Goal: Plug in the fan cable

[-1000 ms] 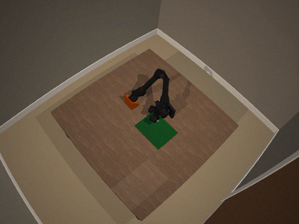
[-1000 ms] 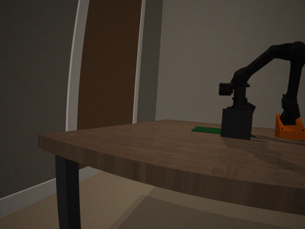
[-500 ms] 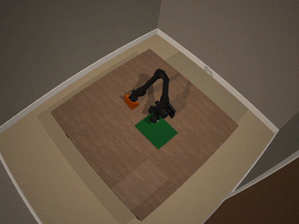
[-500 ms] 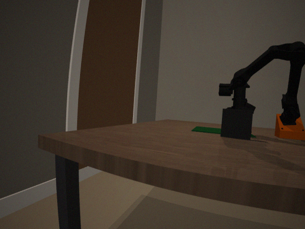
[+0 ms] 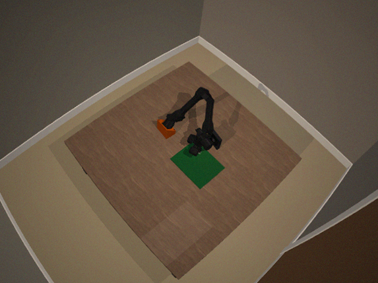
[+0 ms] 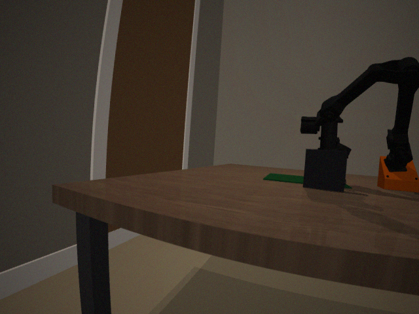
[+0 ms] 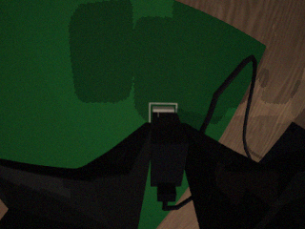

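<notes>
The green board (image 5: 200, 170) (image 6: 282, 178) (image 7: 38, 95) lies flat on the table. The fan header (image 7: 163, 104) shows as a small white-edged outline on the board, partly covered by the black plug (image 7: 168, 162). My gripper (image 7: 166, 129) is shut on the plug, one finger on each side of it. The plug's front end overlaps the header's lower part in the wrist view; how deep it sits cannot be told. The thin black cable (image 7: 215, 95) leaves the plug's rear and loops to the right over the board's edge. The fingertips are hidden in the top and exterior views.
The orange arm base (image 5: 165, 129) (image 6: 397, 182) stands beside the board on the wooden table (image 5: 123, 154) (image 6: 189, 199). My dark grey gripper hangs in front of part of the board in the exterior view.
</notes>
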Controlling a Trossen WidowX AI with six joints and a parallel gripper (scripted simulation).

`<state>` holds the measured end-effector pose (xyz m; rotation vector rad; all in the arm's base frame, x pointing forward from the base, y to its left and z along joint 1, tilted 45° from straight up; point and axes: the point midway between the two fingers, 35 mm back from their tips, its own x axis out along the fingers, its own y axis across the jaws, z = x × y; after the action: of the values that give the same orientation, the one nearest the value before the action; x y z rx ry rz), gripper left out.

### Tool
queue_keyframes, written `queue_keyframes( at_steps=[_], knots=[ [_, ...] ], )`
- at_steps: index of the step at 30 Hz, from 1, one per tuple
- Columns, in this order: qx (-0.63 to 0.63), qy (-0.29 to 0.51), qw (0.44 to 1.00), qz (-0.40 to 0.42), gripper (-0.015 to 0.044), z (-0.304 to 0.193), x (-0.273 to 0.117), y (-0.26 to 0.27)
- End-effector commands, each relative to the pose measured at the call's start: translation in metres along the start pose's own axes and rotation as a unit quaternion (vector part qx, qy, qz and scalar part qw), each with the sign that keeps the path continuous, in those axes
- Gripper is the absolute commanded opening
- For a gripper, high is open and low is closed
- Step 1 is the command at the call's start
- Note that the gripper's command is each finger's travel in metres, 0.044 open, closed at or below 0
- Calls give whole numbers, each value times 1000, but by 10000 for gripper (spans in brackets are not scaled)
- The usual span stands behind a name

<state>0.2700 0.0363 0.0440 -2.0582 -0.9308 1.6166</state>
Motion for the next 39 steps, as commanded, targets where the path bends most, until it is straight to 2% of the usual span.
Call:
queue_keyframes(
  at_steps=[1,7,17,21,25,31,39],
  knots=[
    [1,-1,1000,-1,0,0,4,-1],
    [1,-1,1000,-1,0,0,7,-1],
    [0,1,1000,0,260,0,4,0],
    [0,0,1000,1,260,-1,-5,1],
    [1,-2,1000,0,260,0,-49,1],
    [1,-2,1000,0,260,0,-51,3],
    [1,-3,1000,4,260,32,-52,107]
  ],
)
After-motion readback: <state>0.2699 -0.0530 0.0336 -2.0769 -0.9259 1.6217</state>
